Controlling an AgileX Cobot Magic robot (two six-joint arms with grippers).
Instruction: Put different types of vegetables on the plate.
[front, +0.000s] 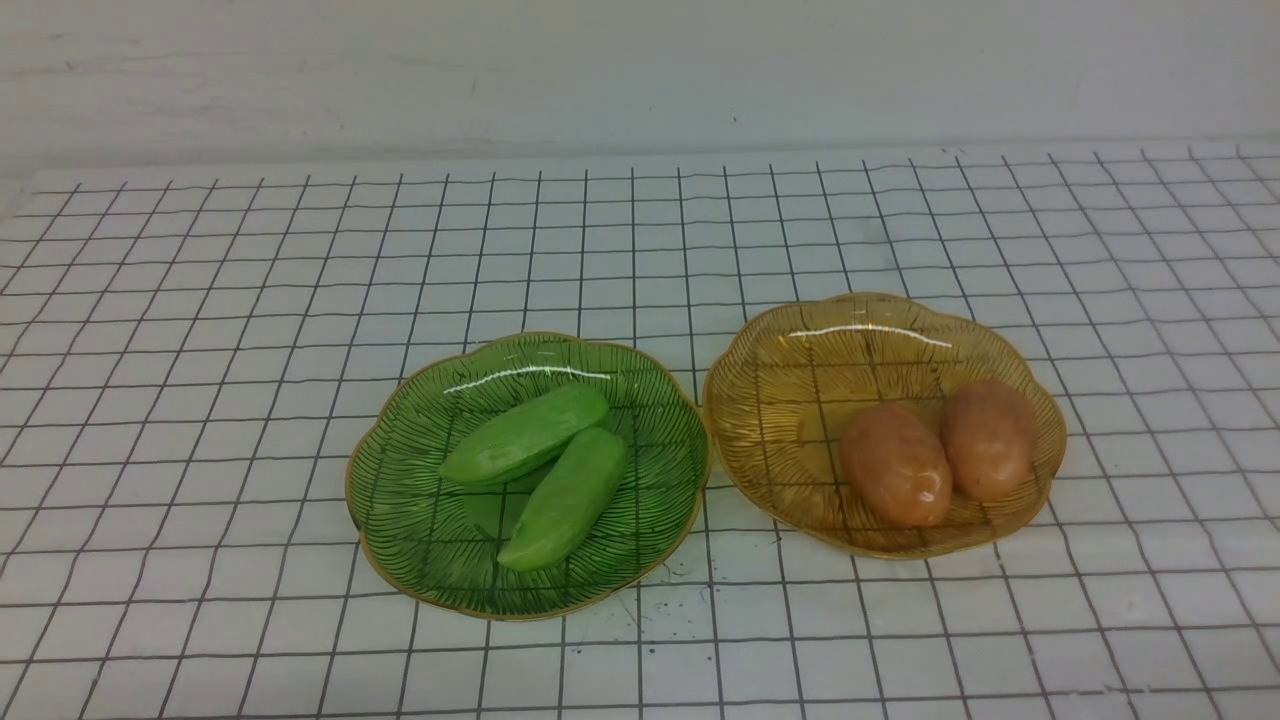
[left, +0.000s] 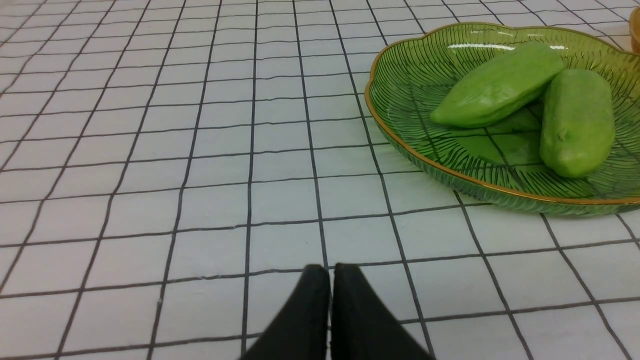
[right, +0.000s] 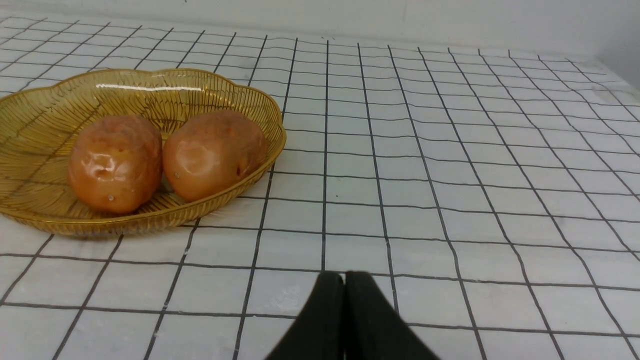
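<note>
On the white gridded counter (front: 200, 420), two scalloped glass dishes side by side, rims nearly touching. In the green dish (front: 420, 560) on the left, two light-green gourds: upper gourd (front: 525, 434) lying aslant, far end resting against the lower gourd (front: 565, 498), both touching near the dish's middle. In the amber dish (front: 790, 370) on the right, two glossy orange-brown potatoes, left potato (front: 893, 465) and right potato (front: 988, 438), touching along their sides, toward the dish's near right part. Out of the front view, both arms. In the left wrist view, left hand (left: 330, 272) pressed together, empty, above bare counter, near the green dish. In the right wrist view, right hand (right: 344, 279) likewise pressed together, holding nothing, near the amber dish.
</note>
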